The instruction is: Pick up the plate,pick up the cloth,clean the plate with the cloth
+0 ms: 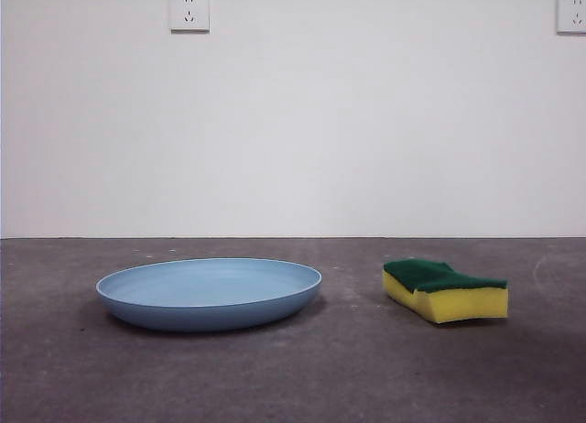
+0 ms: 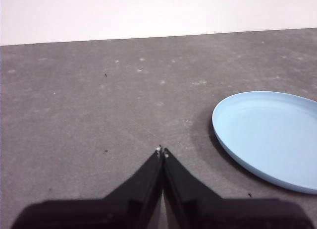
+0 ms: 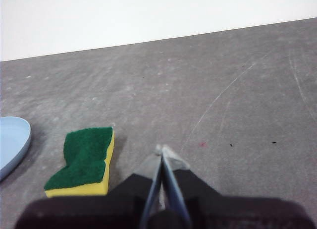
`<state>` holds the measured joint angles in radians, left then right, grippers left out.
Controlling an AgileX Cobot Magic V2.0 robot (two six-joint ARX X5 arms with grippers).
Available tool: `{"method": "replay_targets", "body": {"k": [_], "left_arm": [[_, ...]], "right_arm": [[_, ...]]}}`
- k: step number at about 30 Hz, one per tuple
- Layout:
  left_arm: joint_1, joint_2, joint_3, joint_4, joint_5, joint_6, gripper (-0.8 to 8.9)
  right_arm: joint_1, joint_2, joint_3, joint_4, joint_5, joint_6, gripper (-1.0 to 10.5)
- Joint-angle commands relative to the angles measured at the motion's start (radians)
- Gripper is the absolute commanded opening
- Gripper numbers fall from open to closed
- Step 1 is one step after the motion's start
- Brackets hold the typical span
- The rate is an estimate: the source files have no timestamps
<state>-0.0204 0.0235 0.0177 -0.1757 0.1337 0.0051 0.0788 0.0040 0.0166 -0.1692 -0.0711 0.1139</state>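
Your front view sits low, near table height, looking level across the table [image 1: 293, 377] toward the wall [image 1: 293, 121]. Each wrist view looks down and forward over its own jaws (both well above the tabletop). All three share the plate [image 1: 209, 293]; the sponge [image 3: 85, 162] shows in front and right wrist views.

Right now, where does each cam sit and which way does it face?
Front: low, near table height, looking level at the wall; plate and sponge lie apart; no arm shows.
Left wrist: on the left arm, looking down over the left gripper, jaws shut, at table and plate.
Right wrist: over the right gripper, jaws shut, beside the sponge.
All three share the plate.
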Motion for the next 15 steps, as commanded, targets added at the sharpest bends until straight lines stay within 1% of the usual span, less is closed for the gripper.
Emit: {"method": "replay_targets", "body": {"k": [1,3,5,7,10,15], "left_arm": [[0.003,-0.003,-0.012,0.015,-0.005,-0.071,-0.07],[0.003,-0.003,-0.003,0.011,-0.005,-0.097,-0.07],[0.003,0.002,0.016,-0.007,-0.004,-0.125,-0.07],[0.003,0.015,0.045,-0.047,-0.002,-0.156,-0.07],[0.003,0.054,0.093,-0.093,-0.002,-0.164,-0.07],[0.003,0.176,0.194,-0.119,-0.001,-0.164,-0.07]], "right_arm": [[0.0,-0.002,-0.006,-0.011,0.002,0.011,0.0],[0.0,-0.002,0.003,-0.012,0.002,0.036,-0.1],[0.0,0.007,0.026,-0.012,0.002,0.089,-0.1],[0.0,0.027,0.059,-0.012,0.001,0.124,-0.1],[0.0,0.073,0.11,-0.012,-0.002,0.133,-0.1],[0.0,0.217,0.245,-0.016,-0.008,0.133,-0.1]]}}
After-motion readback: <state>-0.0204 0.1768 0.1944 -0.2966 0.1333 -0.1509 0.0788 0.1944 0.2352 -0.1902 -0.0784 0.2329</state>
